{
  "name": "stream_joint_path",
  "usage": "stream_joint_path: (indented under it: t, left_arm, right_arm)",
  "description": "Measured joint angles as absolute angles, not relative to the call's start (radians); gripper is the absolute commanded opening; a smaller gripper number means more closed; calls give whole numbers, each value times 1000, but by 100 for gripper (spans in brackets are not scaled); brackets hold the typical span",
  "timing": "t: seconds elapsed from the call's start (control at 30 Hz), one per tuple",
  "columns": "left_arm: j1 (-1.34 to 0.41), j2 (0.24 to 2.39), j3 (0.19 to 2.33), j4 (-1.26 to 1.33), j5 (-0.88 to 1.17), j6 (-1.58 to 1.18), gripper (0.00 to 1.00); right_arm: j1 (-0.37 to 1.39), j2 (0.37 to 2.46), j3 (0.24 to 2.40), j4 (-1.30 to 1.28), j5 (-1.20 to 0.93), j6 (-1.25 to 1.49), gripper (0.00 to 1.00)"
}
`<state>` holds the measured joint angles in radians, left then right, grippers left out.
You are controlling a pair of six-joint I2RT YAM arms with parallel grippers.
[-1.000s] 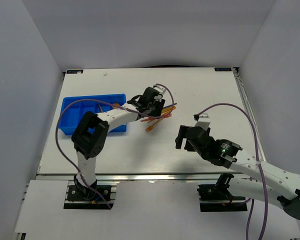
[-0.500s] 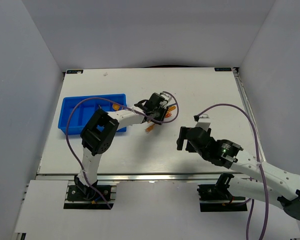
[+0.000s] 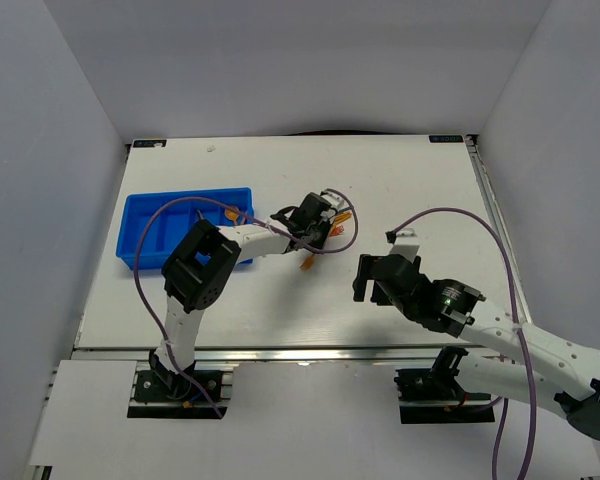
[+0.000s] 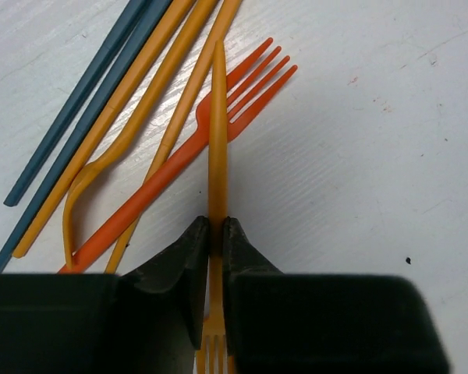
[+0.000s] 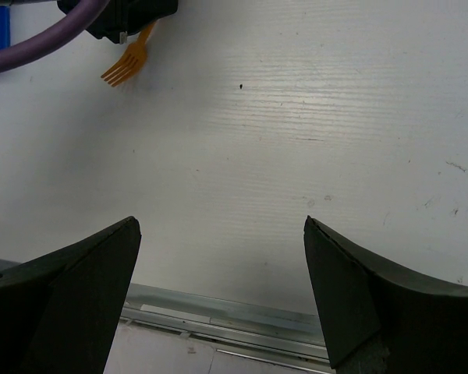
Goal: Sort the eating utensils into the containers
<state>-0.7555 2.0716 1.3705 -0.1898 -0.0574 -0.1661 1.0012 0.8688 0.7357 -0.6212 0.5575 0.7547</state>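
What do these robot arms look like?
Left arm and right arm: white links with chunky black joints, each trailing a looping purple cable. Both end in two dark wedge-shaped fingers. A tiny green light glows on the right arm.

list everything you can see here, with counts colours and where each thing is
light orange plastic fork: one, light orange, handle pinched in the left gripper, right of the pile
red-orange plastic fork: one, red-orange, in the pile on the table
dark grey-blue plastic sticks: two, grey-blue, side by side at the pile's left edge
light orange plastic pieces: at least three, light orange, long and thin, one spoon-like, between the grey-blue sticks and the forks
bright blue plastic tray: one, blue, table's left side, ridged compartments
white table: one, white
purple cables: two, purple, one on each arm
left gripper: black, shut on the fork handle
right gripper: black, open over bare table
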Motion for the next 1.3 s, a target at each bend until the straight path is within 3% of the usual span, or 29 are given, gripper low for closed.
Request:
stream_joint_path:
  t: [0.1,0.27,0.47,0.67,0.93,1.3]
  left_arm:
    - [-758,2068,1362,-179,-74,-177,0]
    - [-769,2010,1317,-197,-87,-197,0]
    - [-746,1716,1250,-242,-149,-236,0]
    - [-415,1484,1254,-262,-248,-269,0]
    - [-2,1585,1254,-406,-301,-260,0]
    - [50,1675,1184,-432,-287,-268,0]
  right_arm:
    - [1001,862,736,-619,555,754,89]
    - [1001,856,729,-610,554,753,89]
    - [1000,854,722,-601,553,752,89]
    - [996,820,690,-572,535,742,89]
    - [996,772,679,-562,524,713,89]
    - [995,739,664,-558,521,679,89]
